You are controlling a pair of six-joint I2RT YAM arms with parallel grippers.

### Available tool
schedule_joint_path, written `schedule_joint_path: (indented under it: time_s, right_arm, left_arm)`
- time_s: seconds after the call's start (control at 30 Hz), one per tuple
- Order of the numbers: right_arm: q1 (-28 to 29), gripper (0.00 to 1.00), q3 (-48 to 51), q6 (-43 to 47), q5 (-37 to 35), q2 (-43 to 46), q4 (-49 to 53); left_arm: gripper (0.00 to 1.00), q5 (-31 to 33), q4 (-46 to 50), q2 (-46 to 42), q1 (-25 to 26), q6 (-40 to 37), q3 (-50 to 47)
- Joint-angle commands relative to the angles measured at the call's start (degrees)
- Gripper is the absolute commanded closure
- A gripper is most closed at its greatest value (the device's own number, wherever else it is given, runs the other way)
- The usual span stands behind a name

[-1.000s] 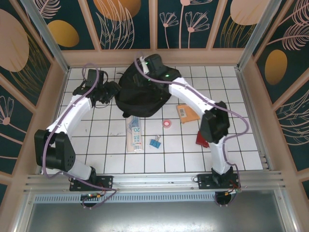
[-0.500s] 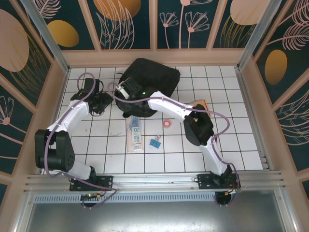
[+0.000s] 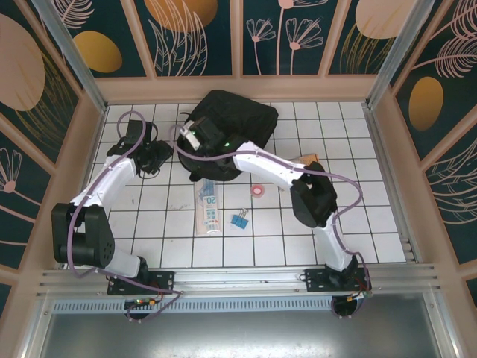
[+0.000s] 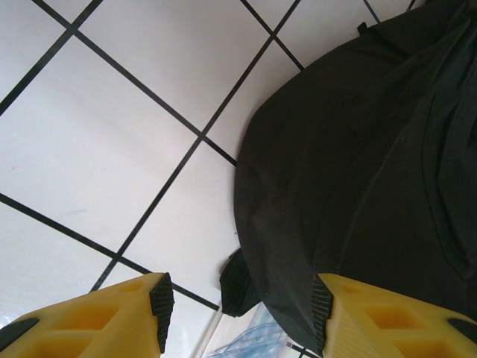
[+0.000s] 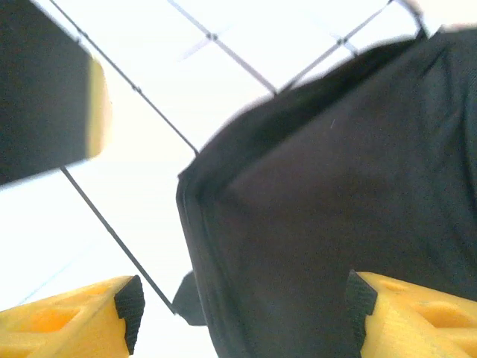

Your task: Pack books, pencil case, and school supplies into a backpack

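Step in hand, by my read: getting the backpack (image 3: pixel 238 119) open, with nothing packed yet as far as I can tell. The bag lies at the far middle of the tiled table (image 3: pixel 149 239). It looks shut, and I can't make out a zip pull or a mouth

The left gripper (image 3: pixel 154 155) sits just beside the bag's left edge, low over the tiles. In the left wrist view its yellow fingers (image 4: pixel 141 313) stand apart, with tile and the bag's rim beyond them and nothing between: open, empty

The right gripper (image 3: pixel 190 138) reaches across to the bag's near-left corner, close to the left one. The right wrist view is blurry, but the fingers (image 5: pixel 82 313) are spread wide over black fabric with nothing pinched: open, empty

Loose items:
- pencil case (image 3: pixel 209 206) just in front of the bag
- blue binder clip (image 3: pixel 239 221) just right of the case's near end
- pink disc (image 3: pixel 258 191) between the case and the right arm
- orange book (image 3: pixel 309 158) right of the bag, only a corner showing past the right arm

Next move likely calls for one gripper to close on the fabric at that corner and hold it while the other finds the zip or lifts the flap. The cloth is soft and will bunch, so the pinch needs to be firm. Both grippers crowd the same corner, so they could bump. The pencil case looks like the easiest first pick
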State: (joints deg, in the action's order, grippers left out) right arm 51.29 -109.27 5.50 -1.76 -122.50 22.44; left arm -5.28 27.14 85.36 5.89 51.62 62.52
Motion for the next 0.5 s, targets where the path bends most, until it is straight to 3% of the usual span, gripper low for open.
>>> schedule_joint_path:
  time_s: [0.0, 0.17, 0.47]
  right_arm:
    - [-3.27, 0.25, -5.3, -3.74, 2.42, -1.57, 1.1]
    - [-3.96, 0.29, -19.0, -3.58, -1.42, -12.88, 12.78]
    - [-1.48, 0.25, -15.1, -1.74, 0.02, -13.32, 13.0]
  left_arm:
    - [0.46, 0.18, -0.81, -1.51, -0.44, -1.24, -0.79]
    - [0.46, -0.44, -0.78, -1.57, -0.44, -1.03, -0.53]
    - [0.46, -0.59, -0.75, -1.43, -0.44, -1.44, -0.56]
